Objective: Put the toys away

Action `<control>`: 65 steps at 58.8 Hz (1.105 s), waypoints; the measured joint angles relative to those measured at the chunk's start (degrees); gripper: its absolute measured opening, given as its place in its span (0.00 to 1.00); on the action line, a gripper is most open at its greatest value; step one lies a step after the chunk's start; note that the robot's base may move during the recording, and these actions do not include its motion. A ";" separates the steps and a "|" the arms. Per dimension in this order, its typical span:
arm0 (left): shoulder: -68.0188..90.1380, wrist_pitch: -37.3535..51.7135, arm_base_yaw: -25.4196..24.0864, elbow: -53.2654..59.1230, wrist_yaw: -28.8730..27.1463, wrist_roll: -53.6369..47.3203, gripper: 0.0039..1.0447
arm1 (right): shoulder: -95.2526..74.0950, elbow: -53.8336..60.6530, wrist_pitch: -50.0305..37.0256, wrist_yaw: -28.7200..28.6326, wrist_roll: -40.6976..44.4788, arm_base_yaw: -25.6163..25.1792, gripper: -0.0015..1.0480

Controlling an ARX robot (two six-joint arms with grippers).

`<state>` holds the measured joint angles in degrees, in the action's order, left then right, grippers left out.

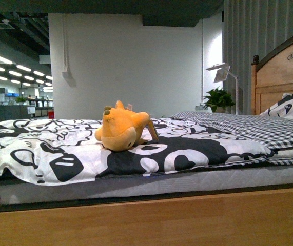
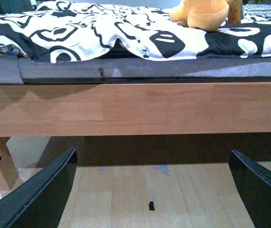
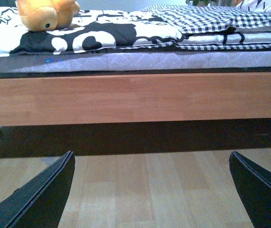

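Pale wooden side rail (image 1: 146, 220) of the bed fills the foreground, with the grey mattress edge (image 1: 136, 184) just above it. On top lies a rumpled black-and-white cartoon-print duvet (image 1: 59, 154). On this duvet rests the small yellow-orange plush animal with pointed ears (image 1: 121, 130), tipped over. It sits a little back from the near edge, about midway along it and well apart from the wooden headboard (image 1: 282, 77) at the right end.

Both arms hang low, below the rail and over the wood floor. The left gripper (image 2: 152, 151) has its dark fingers spread wide with nothing between them, and so does the right gripper (image 3: 151, 153). Neither is near the toy, so I judge the reach has not begun.

Likely trouble:
- An arm rising straight toward the toy could knock the rail or mattress edge, since both start beneath them.
- The duvet is loose and folded, so closing low on the plush could pinch cloth with it and drag the cover.
- The rounded, fuzzy body may squash and slip from a shallow grip, or roll away when nudged.
- No box or basket shows in any view, so where the toy goes cannot be told.
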<state>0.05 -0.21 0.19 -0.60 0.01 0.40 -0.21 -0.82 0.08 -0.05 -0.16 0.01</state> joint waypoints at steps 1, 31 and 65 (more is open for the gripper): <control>0.00 0.00 0.00 0.00 0.00 0.00 0.94 | 0.00 0.00 0.00 0.00 0.00 0.00 0.94; 0.00 0.00 0.00 0.00 0.00 -0.02 0.94 | 0.00 0.00 0.00 0.02 0.00 0.00 0.94; 0.00 0.00 0.02 0.00 0.00 0.00 0.94 | 0.00 0.00 0.00 0.02 0.00 0.00 0.94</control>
<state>0.05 -0.21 0.21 -0.60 0.01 0.40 -0.21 -0.82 0.08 -0.03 -0.16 0.01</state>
